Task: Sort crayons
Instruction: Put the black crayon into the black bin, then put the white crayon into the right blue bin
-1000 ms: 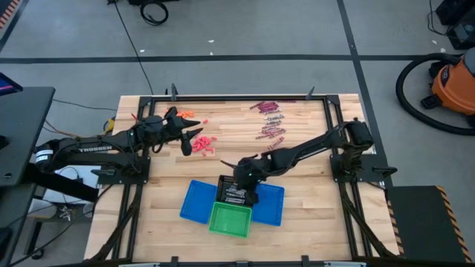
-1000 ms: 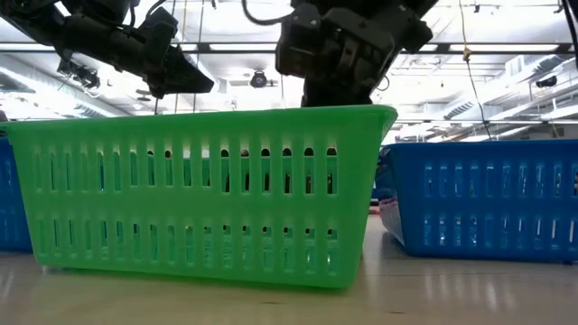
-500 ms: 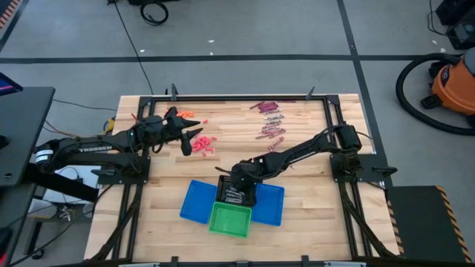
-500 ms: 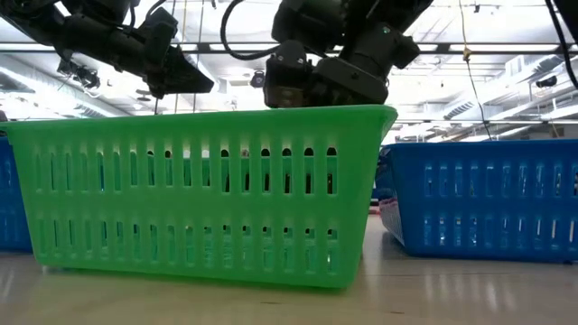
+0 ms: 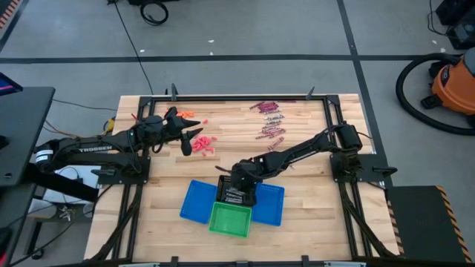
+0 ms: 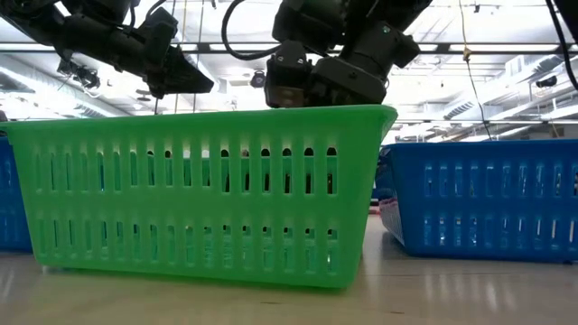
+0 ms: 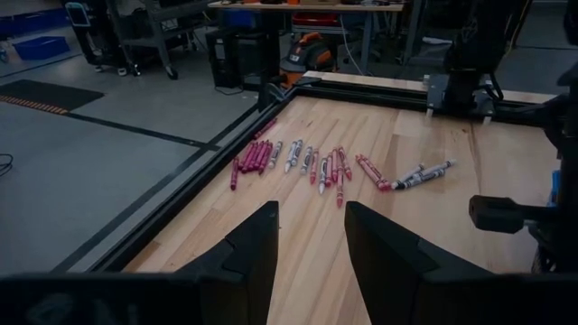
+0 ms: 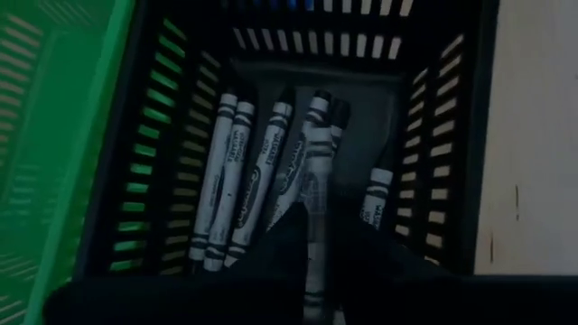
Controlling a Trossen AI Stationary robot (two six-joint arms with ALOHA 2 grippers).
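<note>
Right gripper [image 8: 312, 236] lowered into black basket [image 8: 452, 135], jaws opening over silvery crayons.

Looks like a robotics lab or workshop, pretty industrial. Grey concrete floor [image 5: 245, 30] marked with dark tape lines, an orange shop vacuum [image 5: 454, 81] parked well off to the right pincer's side, loose black cables [image 5: 154, 12] lying around. Wooden desk [image 5: 312, 222] bolted into a black metal frame. Ceiling strip lights [image 6: 506, 63] and equipment racks [image 7: 172, 36] in the background.
</note>
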